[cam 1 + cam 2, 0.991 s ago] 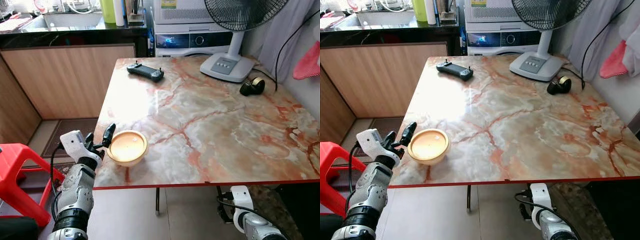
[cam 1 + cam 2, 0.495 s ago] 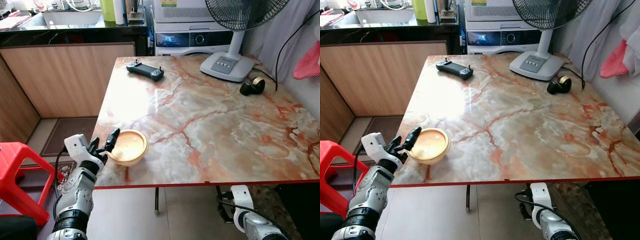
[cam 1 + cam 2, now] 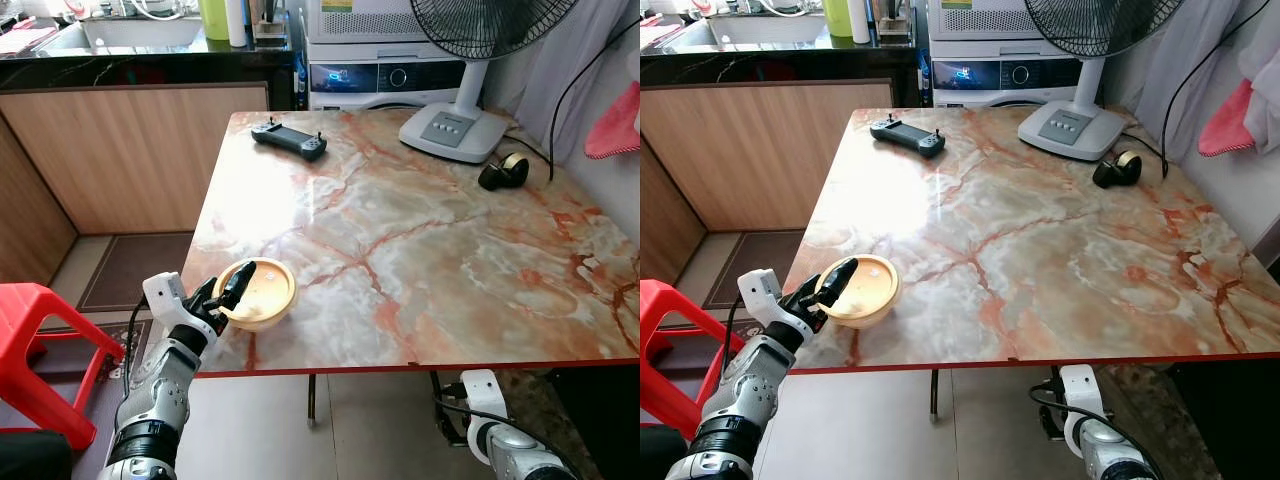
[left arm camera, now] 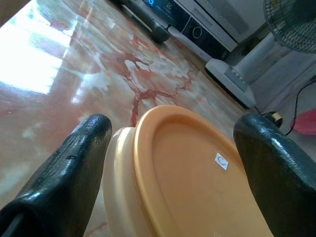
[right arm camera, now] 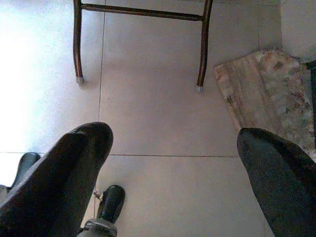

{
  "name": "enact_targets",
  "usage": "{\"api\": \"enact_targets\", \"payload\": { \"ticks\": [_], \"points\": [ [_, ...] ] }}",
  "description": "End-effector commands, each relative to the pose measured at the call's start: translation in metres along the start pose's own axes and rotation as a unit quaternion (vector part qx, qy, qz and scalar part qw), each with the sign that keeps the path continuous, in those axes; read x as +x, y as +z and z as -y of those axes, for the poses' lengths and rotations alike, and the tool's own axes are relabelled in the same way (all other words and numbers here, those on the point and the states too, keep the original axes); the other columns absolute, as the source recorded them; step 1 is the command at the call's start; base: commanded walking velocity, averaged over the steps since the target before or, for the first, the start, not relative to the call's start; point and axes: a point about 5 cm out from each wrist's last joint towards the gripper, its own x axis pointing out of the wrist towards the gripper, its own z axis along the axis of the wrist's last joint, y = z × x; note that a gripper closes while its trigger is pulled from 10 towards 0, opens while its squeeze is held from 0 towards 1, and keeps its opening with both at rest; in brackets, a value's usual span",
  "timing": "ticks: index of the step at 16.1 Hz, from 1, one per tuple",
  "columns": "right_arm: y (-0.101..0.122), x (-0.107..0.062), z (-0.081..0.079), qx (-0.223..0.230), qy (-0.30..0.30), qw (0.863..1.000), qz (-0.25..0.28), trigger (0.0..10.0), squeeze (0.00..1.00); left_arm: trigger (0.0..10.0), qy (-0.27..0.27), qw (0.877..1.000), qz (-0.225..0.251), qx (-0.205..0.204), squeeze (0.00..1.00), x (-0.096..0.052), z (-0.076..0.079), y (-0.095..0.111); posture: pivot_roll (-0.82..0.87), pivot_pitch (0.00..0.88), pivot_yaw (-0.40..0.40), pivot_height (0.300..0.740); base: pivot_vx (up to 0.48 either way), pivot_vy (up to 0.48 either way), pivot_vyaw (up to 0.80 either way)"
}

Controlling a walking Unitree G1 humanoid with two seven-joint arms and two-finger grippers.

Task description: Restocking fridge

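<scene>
Marble, orange-veined and pretty glossy, covers the big table (image 3: 430, 240) that takes up most of the scene. At its far edge stands a pedestal fan (image 3: 470, 60) with its grey base on the tabletop, and a white appliance (image 3: 385, 75) sits just behind the table. On the floor off to the robot's left there's a red plastic stool (image 3: 30, 330).

Near the front left corner of the table sits the thing that matters: a round cream tub with an orange lid (image 3: 256, 294). The lid is on, so what's inside can't be told. The left gripper (image 4: 173, 163) is right at it, fingers spread wide with one over the lid and one outside the tub, apart from its walls so far as the wrist view shows.

Smaller stuff: a black handheld controller (image 3: 289, 140) lies near the far left corner, and a dark roll of tape (image 3: 503, 172) sits beside the fan base, both well apart from the tub.

The right gripper (image 5: 173, 177) hangs low under the table, fingers open over the tiled floor (image 5: 153, 113).
</scene>
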Motion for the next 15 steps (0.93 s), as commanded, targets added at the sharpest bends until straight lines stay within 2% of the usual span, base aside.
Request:
{"api": "enact_targets", "payload": {
  "ticks": [1, 8, 15],
  "points": [
    [0.0036, -0.0003, 0.002, 0.001, -0.001, 1.0, 0.002, 10.0, 0.0, 10.0, 0.002, 1.0, 0.002, 0.0, 0.0, -0.003, -0.002, 0.0004, 0.12, 0.0, -0.047, 0.74, 0.0, 0.0, 0.0],
    [0.0038, -0.0003, 0.0019, -0.003, 0.0, 1.0, 0.001, 10.0, 0.0, 10.0, 0.023, 1.0, 0.005, -0.008, 0.0, -0.0082, -0.0087, -0.0038, 0.12, 0.0, -0.047, 0.74, 0.0, 0.0, 0.0],
    [0.0042, -0.0002, 0.0018, -0.004, 0.0, 1.0, 0.002, 10.0, 0.0, 10.0, 0.013, 1.0, -0.001, -0.026, 0.0, 0.0004, -0.0051, -0.0052, 0.12, 0.0, -0.049, 0.74, 0.0, 0.0, 0.0]
  ]
}}
